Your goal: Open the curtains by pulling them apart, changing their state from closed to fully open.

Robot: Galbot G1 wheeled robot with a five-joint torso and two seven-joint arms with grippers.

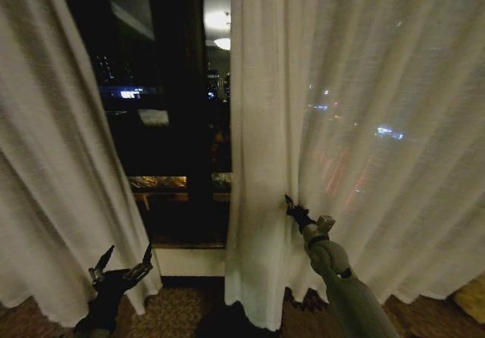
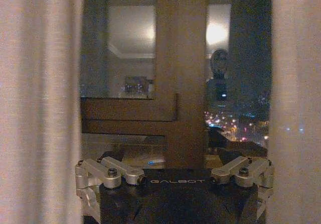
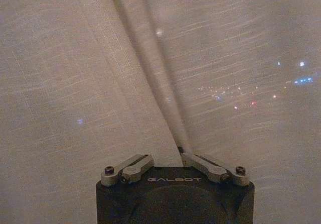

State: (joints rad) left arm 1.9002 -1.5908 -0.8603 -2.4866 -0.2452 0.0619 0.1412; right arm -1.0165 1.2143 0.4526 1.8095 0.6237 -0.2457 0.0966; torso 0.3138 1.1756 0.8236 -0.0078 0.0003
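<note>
You are midway through the opening: the left sheer off-white pleated curtain panel is already drawn aside, baring a dark night window between it and the right sheer off-white pleated curtain panel, which hangs across the right half of the glass. Your right gripper is pressed into a fold of that right panel near its inner edge; in the right wrist view the cloth gathers into a ridge running down between its fingers, so the jaws look clenched on the fabric. Your left gripper sits low beside the hem of the left panel, its fingers spread and holding nothing. The next move, as I judge it, calls for a steady sideways pull to the right, keeping the pinch firm so the thin weave does not slip. You have open room on that side, with only the patterned brown carpet below.
</note>
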